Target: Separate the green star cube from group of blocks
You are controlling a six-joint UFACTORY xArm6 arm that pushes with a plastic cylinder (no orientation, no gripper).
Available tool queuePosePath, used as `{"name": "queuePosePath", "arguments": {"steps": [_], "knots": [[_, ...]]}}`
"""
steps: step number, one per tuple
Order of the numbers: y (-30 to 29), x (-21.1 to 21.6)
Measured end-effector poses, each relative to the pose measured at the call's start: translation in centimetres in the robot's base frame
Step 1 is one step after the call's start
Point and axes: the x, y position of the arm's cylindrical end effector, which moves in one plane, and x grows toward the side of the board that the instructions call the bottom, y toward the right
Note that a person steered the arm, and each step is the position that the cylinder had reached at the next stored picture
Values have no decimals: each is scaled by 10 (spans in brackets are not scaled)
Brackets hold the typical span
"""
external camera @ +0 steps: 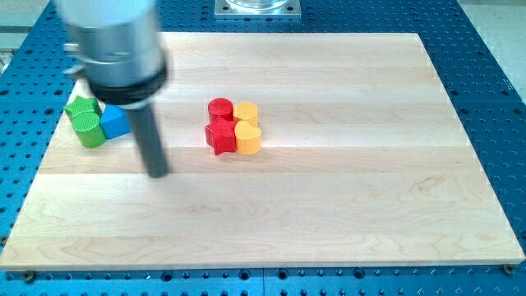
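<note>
A green star block [80, 107] sits near the board's left edge, touching a green cylinder [87, 128] just below it and a blue block [116, 122] to its right. The arm's grey body hides part of this group. My tip [156, 173] is moving just over the board below and to the right of the blue block, a short way from it and not touching any block.
A second cluster lies near the board's middle: a red cylinder [219, 108], a yellow block [246, 112], a red star [220, 137] and a yellow heart [248, 139], all touching. The wooden board [345, 205] lies on a blue perforated table.
</note>
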Motion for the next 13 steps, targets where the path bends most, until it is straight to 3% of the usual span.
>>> {"name": "queuePosePath", "arguments": {"steps": [1,3,5,6,8,9,10,12,13], "knots": [[-87,0],[-58,-38],[-113,-53],[-109,-111],[-48,-107],[32,-132],[56,-145],[147,-133],[174,-104]]}}
